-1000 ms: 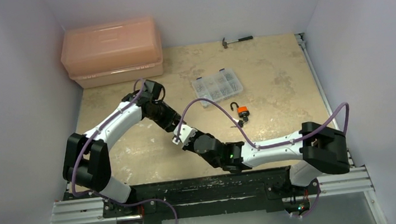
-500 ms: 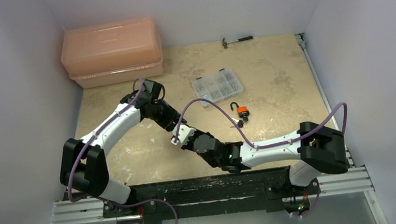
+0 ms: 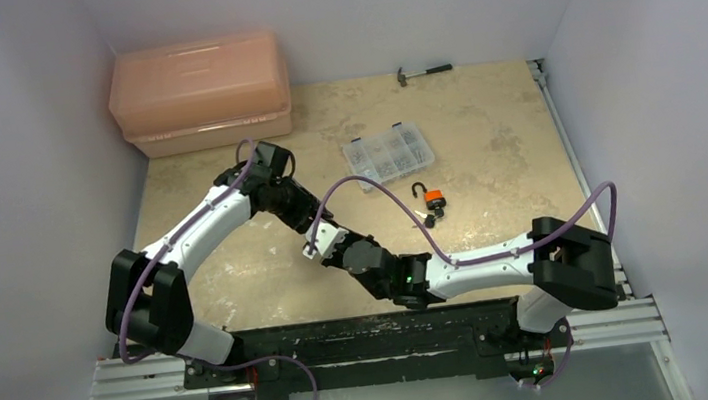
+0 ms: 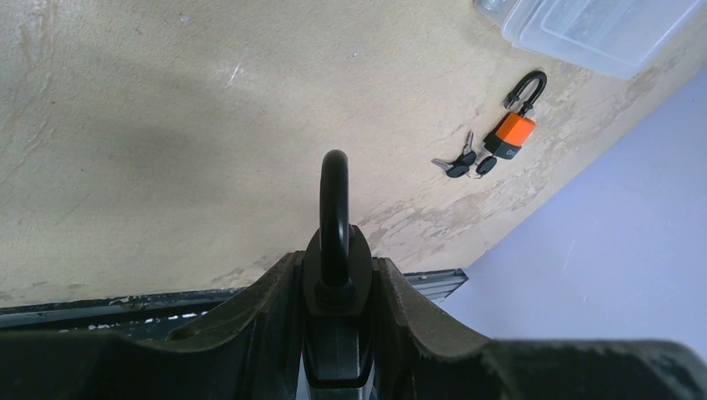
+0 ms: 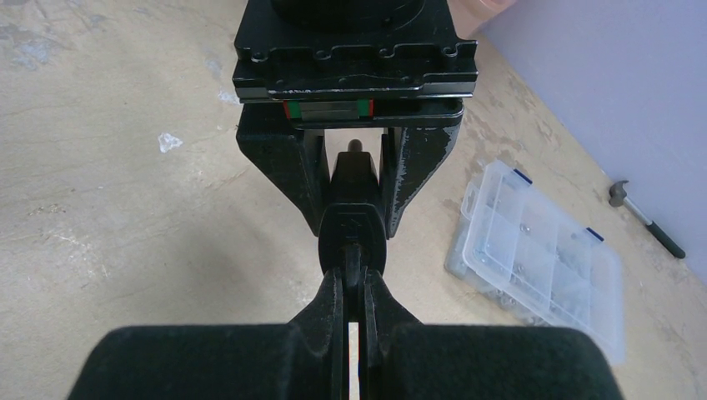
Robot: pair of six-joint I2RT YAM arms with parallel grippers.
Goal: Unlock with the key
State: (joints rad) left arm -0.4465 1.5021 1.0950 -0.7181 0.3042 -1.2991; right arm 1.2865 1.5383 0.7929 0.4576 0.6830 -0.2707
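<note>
Left gripper (image 4: 336, 279) clamps the black padlock (image 4: 334, 204); right gripper (image 5: 352, 287) pinches the key (image 5: 352, 236) at its base, turn apparently next.

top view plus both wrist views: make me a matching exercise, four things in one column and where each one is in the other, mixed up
Things:
1. black padlock
2. key
3. orange padlock
4. hammer

Places:
a. at the far edge of the table
b. pinched in the right claw
c. gripped in the left claw
d. lying on the table beside a bunch of keys

Pairs: 1-c; 2-b; 3-d; 4-a
</note>
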